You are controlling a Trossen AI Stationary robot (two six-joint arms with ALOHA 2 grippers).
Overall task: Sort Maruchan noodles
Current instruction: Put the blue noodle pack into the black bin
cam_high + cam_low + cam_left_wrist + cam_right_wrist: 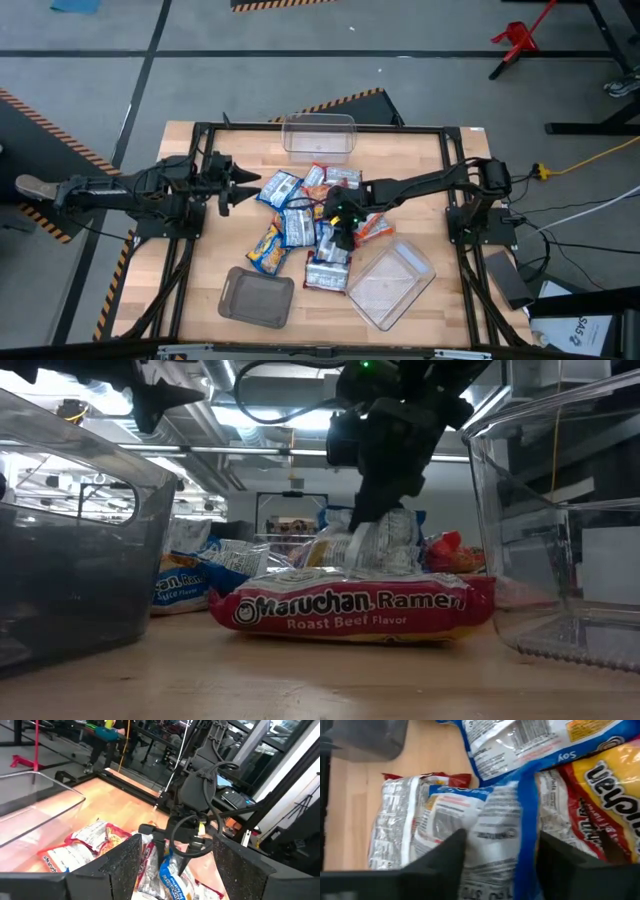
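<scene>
Entry 1. My right end effector (341, 232): from overhead its fingertips are buried in the packet heap at bench centre; whether they pinch anything I cannot tell.

Entry 2. Blue-edged packet (495, 827): sits between my right fingers (445, 855); its lower part is cut off at the 6 o'clock edge, print too smeared to read.

Entry 3. Roast Beef packet (355, 610): hides the lower halves of the packets behind it.

Entry 4. Grey tray (70, 530): cropped at 9 o'clock in the low view.

Entry 5. Clear tub (560, 530): cropped at 3 o'clock.

Entry 6. My left end effector (240, 187): fingertips visibly apart and empty overhead.
</scene>
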